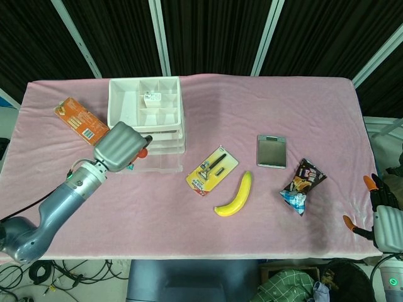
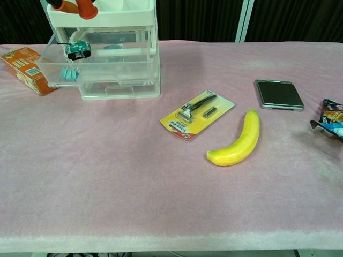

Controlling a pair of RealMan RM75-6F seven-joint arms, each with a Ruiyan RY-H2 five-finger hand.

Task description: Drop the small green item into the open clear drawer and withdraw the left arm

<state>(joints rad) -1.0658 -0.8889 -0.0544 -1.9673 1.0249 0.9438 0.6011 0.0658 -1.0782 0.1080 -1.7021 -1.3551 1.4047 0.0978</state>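
Chest view shows the small green item (image 2: 78, 48) lying inside the open clear drawer (image 2: 102, 67), dropped as the task asks, while above the drawer the left hand (image 1: 119, 148), apparently empty, leaves room.

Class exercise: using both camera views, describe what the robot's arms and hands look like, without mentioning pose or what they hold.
The left arm is smooth blue-grey with rounded joints and a silver wrist ring. The left hand has a grey shell and orange fingertips. The right hand is dark and grey, also orange-tipped, with a green light below it.
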